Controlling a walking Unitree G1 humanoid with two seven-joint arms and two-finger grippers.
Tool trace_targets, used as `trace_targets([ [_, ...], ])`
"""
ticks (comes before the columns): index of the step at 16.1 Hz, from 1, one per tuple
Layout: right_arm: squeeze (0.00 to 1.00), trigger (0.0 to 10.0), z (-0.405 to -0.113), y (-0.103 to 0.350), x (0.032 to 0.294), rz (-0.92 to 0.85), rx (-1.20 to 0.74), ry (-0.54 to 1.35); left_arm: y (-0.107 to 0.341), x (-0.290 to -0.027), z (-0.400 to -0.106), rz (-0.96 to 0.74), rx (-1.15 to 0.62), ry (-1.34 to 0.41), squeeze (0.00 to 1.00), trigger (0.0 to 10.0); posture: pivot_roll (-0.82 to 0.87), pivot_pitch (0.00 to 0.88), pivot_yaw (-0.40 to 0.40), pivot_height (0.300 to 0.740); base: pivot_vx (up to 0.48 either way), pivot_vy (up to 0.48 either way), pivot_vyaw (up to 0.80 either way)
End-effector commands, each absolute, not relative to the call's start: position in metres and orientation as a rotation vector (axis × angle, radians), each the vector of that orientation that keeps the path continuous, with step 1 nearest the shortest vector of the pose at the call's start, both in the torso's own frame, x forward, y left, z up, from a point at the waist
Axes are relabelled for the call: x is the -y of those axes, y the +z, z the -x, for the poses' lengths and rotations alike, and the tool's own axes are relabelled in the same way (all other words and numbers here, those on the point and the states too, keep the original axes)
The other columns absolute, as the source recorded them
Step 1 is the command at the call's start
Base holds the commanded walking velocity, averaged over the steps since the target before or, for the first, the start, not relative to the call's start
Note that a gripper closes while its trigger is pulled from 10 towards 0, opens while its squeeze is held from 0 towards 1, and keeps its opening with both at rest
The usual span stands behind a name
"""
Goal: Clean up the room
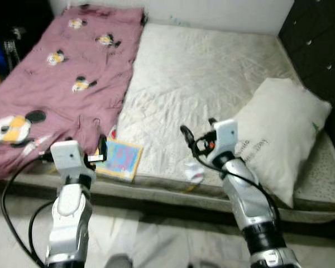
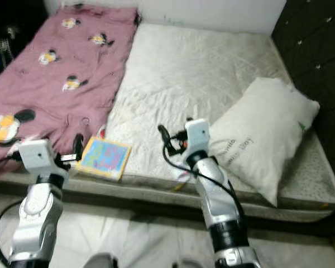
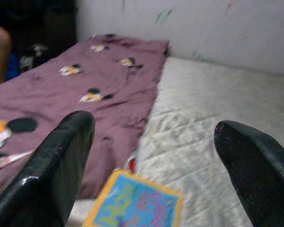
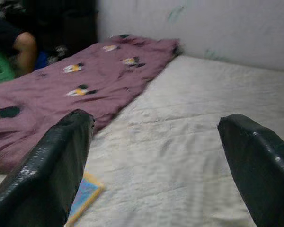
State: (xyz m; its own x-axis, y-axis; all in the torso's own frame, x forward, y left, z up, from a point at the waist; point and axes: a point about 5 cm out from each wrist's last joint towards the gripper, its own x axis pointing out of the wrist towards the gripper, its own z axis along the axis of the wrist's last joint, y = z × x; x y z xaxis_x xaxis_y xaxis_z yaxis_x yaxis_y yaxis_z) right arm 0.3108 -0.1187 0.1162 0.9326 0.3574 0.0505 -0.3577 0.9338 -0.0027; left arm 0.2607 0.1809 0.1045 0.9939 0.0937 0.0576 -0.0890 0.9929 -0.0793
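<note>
A colourful yellow-edged picture book [image 1: 118, 159] lies flat at the front edge of the bare white mattress [image 1: 201, 72]. My left gripper [image 1: 103, 149] hovers just at the book's left end, open and holding nothing; in the left wrist view the book [image 3: 137, 208] sits below the spread fingers [image 3: 61, 161]. My right gripper [image 1: 199, 129] is open over the mattress near the front edge, left of a big white pillow [image 1: 279, 134]. A small crumpled white item [image 1: 194, 173] lies at the edge below it. A pink blanket [image 1: 61, 72] with cartoon mice covers the left side.
A dark padded panel stands along the right of the bed. A white wall [image 3: 203, 28] runs behind it. A person's leg [image 4: 23, 45] is at the far left beside the bed. Pale floor [image 1: 156, 245] lies in front of me.
</note>
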Motion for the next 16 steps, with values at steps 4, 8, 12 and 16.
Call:
trace_targets([
  [4,0.00,10.0,-0.3100,0.1098,0.1349,0.004,0.023,0.308,0.1022,-0.1708,-0.2615,0.082,0.047,0.059,0.00,10.0,-0.01,0.054,-0.036,0.740,0.000,0.000,0.00],
  [8,0.00,10.0,-0.3116,0.1080,0.1368,-0.007,0.004,0.295,0.1035,-0.1679,-0.2606,0.097,0.061,0.029,0.00,10.0,-0.01,0.054,-0.037,0.740,0.149,0.000,-0.20],
  [12,0.00,10.0,-0.3125,0.1088,0.1365,-0.007,0.008,0.297,0.1027,-0.1682,-0.2607,0.104,0.058,0.031,0.00,10.0,-0.01,0.051,-0.040,0.740,0.265,0.000,-0.53],
  [16,0.00,10.0,-0.3130,0.1093,0.1363,0.003,0.014,0.305,0.1016,-0.1689,-0.2604,0.098,0.051,0.044,0.00,10.0,-0.01,0.049,-0.043,0.740,0.063,0.000,0.00],
])
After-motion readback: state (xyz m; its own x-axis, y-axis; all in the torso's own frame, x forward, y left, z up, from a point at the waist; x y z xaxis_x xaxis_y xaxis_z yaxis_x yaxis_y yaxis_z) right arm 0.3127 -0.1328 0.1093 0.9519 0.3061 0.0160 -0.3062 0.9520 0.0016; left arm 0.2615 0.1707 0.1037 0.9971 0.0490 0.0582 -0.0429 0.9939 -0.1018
